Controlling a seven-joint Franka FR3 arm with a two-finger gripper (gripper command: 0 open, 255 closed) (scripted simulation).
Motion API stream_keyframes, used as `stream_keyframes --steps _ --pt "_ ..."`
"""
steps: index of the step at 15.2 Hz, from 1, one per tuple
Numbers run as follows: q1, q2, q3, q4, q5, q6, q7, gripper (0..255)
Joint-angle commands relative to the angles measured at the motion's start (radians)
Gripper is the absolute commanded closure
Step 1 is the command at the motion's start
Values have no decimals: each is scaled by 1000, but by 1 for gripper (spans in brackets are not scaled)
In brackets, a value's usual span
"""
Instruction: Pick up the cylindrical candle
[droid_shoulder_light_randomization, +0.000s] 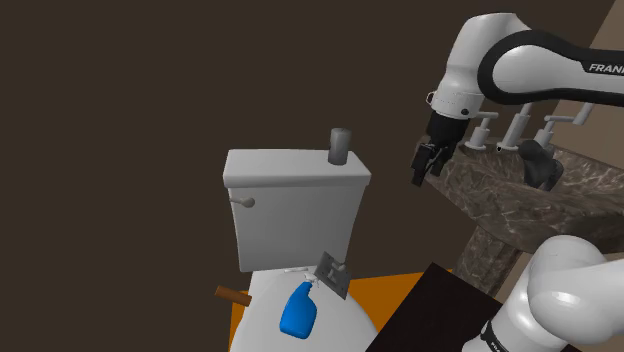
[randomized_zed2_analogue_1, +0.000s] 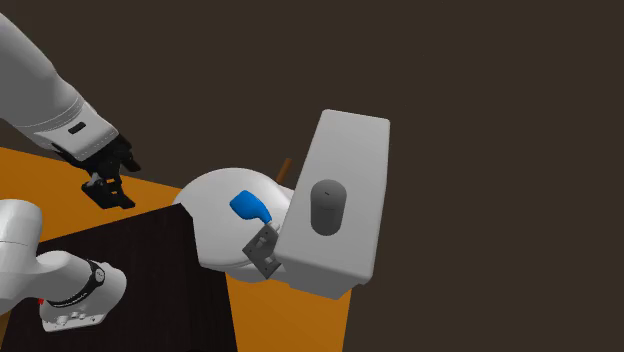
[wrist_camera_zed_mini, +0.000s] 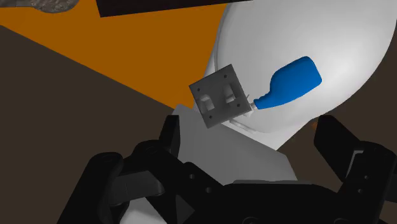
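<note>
Nearest you in the shoulder view is the dark stand (droid_shoulder_light_randomization: 430, 310), set on the orange floor (droid_shoulder_light_randomization: 395, 290) at the lower right. Just beyond it, to the shoulder view's left, is the white toilet lid (droid_shoulder_light_randomization: 262, 295). A blue spray bottle (droid_shoulder_light_randomization: 299, 310) lies on the lid with its nozzle toward the tank. A small grey square plate (droid_shoulder_light_randomization: 332, 272) is propped at a tilt, touching the nozzle end. A short brown stick (droid_shoulder_light_randomization: 233, 295) pokes out at the lid's left edge.

Behind these rises the grey toilet tank (droid_shoulder_light_randomization: 295, 215), its flush lever (droid_shoulder_light_randomization: 243, 202) on the left of the front face. Your cylindrical candle (droid_shoulder_light_randomization: 340, 146) is dark grey and stands upright on the tank's top, near the right end and toward the back edge. It is well above and apart from the bottle and plate.

The gripper (droid_shoulder_light_randomization: 428, 160) hangs in the air to the right of the tank, at about the candle's height, well apart from it and touching nothing. In the wrist view your fingers (wrist_camera_zed_mini: 170, 137) are spread wide with nothing between the pads. They point down at the toilet lid, with the bottle and plate beyond them.

Farthest back on the right is a mottled stone counter (droid_shoulder_light_randomization: 500, 200) carrying pale faucets (droid_shoulder_light_randomization: 485, 125), just behind the gripper.
</note>
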Motion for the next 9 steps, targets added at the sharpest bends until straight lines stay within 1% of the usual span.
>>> stream_keyframes --steps 1,9 --pt "0 0 0 0 0 0 0 0" --pt "-37 279 -30 145 -14 183 13 0"
